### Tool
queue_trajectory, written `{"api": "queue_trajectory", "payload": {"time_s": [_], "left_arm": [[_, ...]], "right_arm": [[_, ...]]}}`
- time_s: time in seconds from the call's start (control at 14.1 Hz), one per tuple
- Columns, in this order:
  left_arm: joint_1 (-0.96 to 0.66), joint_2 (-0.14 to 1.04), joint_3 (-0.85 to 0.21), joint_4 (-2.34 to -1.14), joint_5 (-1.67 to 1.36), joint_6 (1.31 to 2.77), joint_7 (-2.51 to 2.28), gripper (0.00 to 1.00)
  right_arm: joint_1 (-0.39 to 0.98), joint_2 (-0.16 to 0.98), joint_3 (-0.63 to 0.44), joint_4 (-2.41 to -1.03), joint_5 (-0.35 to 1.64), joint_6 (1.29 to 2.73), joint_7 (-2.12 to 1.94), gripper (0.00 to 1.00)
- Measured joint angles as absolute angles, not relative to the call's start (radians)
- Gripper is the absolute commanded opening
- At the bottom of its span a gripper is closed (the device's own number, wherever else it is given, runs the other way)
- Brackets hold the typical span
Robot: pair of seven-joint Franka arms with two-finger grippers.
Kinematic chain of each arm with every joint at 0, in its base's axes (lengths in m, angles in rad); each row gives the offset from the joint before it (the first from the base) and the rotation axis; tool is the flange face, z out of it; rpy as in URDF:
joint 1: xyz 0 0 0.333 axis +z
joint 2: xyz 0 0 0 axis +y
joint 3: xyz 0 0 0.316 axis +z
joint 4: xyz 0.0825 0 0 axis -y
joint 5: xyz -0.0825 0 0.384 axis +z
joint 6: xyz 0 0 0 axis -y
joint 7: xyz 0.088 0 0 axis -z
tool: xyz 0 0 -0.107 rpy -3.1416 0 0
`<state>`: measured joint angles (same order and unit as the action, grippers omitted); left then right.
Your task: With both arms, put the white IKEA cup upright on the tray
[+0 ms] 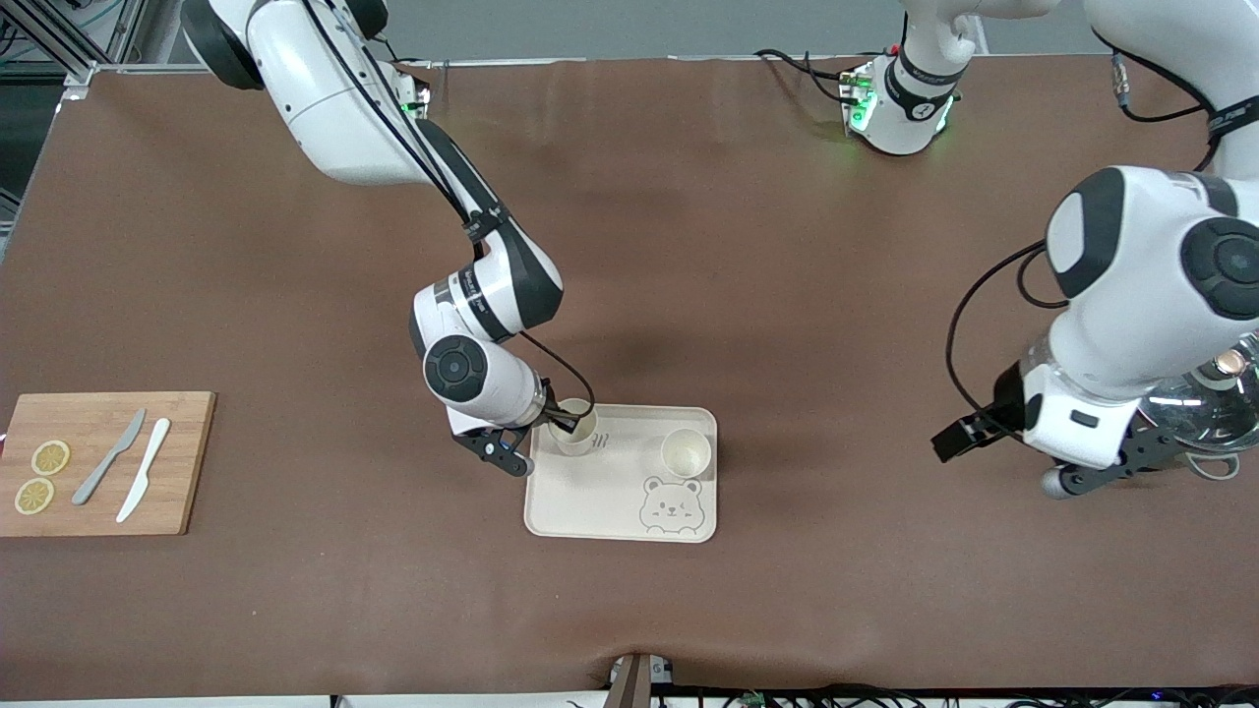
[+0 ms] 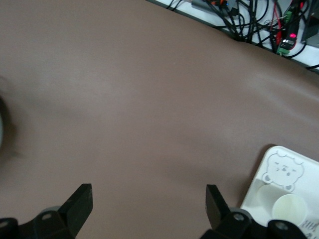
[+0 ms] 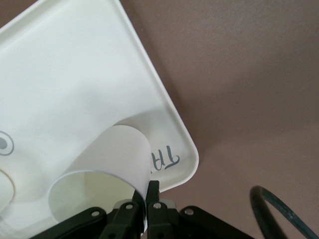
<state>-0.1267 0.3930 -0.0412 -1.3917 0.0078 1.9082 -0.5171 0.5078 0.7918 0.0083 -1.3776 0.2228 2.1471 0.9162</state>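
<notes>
Front view: cream tray (image 1: 620,511) near table centre, bear print at the corner nearest the camera toward the left arm's end. Two white cups upright on tray, both along its edge farther from the camera: first cup (image 1: 575,430) at the corner toward the right arm's end, second cup (image 1: 686,453) toward the left arm's end, well apart from the first. Right gripper (image 1: 564,421) down at first cup, fingers pinched on its rim, one inside and one outside the wall. Left gripper (image 1: 1111,472) high over bare table toward the left arm's end, well apart from tray, waiting; glass vessel (image 1: 1215,403) partly hidden under that arm. Wooden cutting board (image 1: 108,462) at the right arm's end with two lemon slices (image 1: 41,476), grey knife (image 1: 108,457) and white knife (image 1: 144,469). Left wrist view: left gripper (image 2: 149,204) with fingers (image 2: 79,201) spread wide, nothing between them, brown table surface (image 2: 149,99) below; tray (image 2: 259,186) corner with bear and second cup (image 2: 289,209) at frame edge. Right wrist view: right gripper (image 3: 149,191) fingertips (image 3: 154,189) clamped on the thin wall of first cup (image 3: 107,172), cup base seated on tray (image 3: 75,74) close to its rounded corner, grey lettering just beside the cup.
</notes>
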Motion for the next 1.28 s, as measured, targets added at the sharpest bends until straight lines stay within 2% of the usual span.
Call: {"api": "queue_trajectory", "payload": {"time_s": [0.36, 0.78, 1.07, 1.28], "left_arm": [[-0.074, 0.317, -0.041, -1.390, 0.008, 1.749, -0.471, 1.00], [-0.037, 0.167, -0.041, -1.397, 0.008, 1.523, -0.326, 1.00], [-0.039, 0.047, -0.052, -1.492, 0.008, 1.505, -0.288, 1.00], [-0.040, -0.030, -0.064, -1.569, 0.008, 1.518, -0.255, 1.00]], "right_arm": [[0.507, 0.804, 0.009, -1.371, 0.194, 2.108, 0.916, 1.00], [0.481, 0.789, 0.007, -1.160, 0.192, 1.808, 0.916, 1.00], [0.464, 0.724, 0.003, -1.116, 0.182, 1.715, 0.913, 1.00], [0.395, 0.634, 0.001, -1.113, 0.160, 1.631, 0.878, 1.00]]}}
